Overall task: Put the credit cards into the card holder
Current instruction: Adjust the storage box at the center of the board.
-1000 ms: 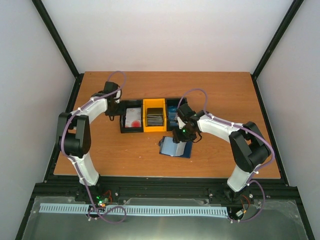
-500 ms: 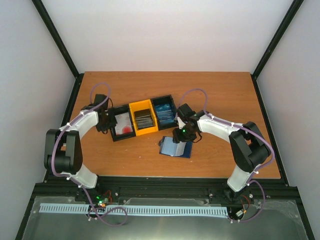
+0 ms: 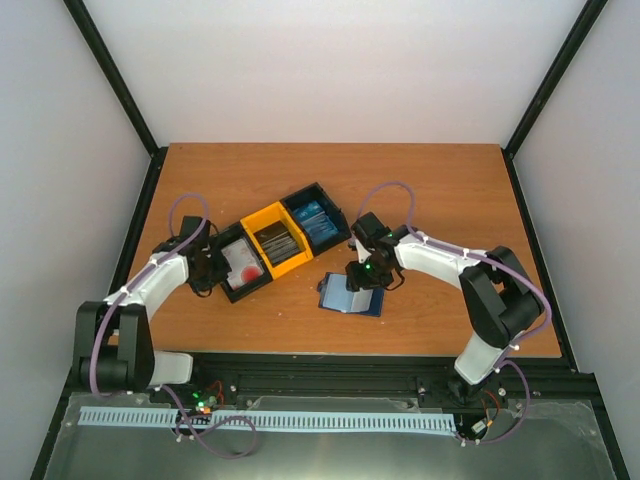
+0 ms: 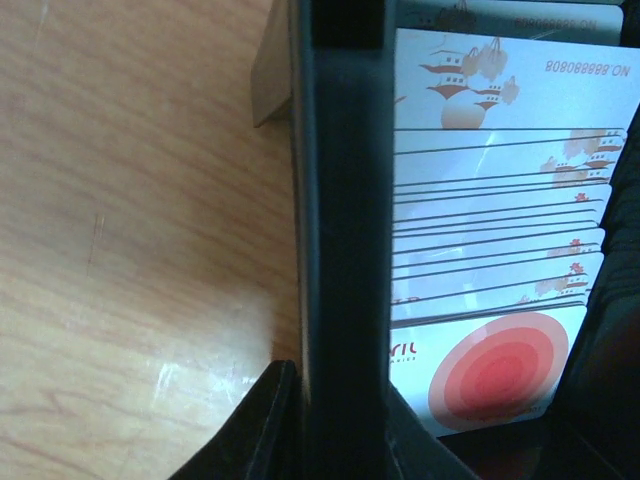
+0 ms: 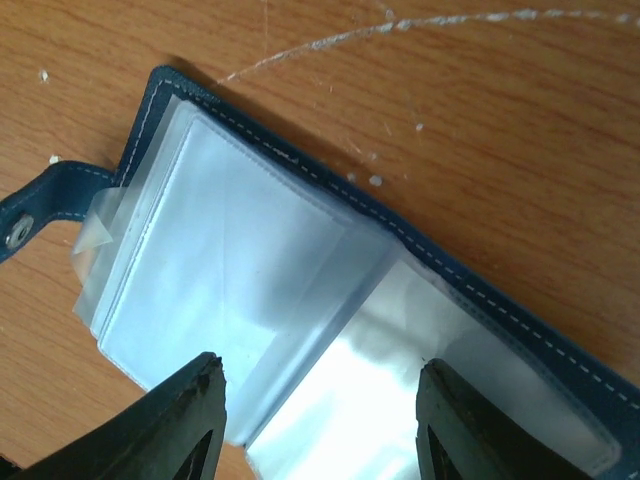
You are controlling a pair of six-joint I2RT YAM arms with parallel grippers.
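1. The left gripper [image 3: 207, 268] is clamped narrow on the end wall of the bin tray [image 4: 340, 200]. In the left wrist view one finger lies outside the wall, over the table [image 4: 130, 250], and the other lies inside it. It grips the tray, not a card.
2. Just beside the inner finger stands the stack of white credit cards [image 4: 500, 190], the red-circle one at the front. Farther from this gripper come the yellow compartment with the dark grey cards [image 3: 277, 241], then the end compartment with the blue cards [image 3: 313, 218].
3. The step in hand looks like placing or steadying the tray so the stacks can be reached. To do it well, grip low on the wall and slide the tray flat on the table rather than lifting it, so no stack tips. The inner finger should bear on the wall alone, not on the white cards.
4. The card holder [image 3: 352, 297] lies open on the table directly below the right gripper [image 5: 320, 410], well apart from the left one. Its clear sleeves face up, and its snap strap [image 5: 40, 205] sticks out past one fingertip.
5. The right gripper stands wide and empty, with a fingertip on each side of the holder's fold. I cannot tell whether the fingertips touch the sleeves.
6. The sleeves look thin and floppy. A card should probably go in edge-first at a shallow angle, with the holder pinned so it cannot skate away.
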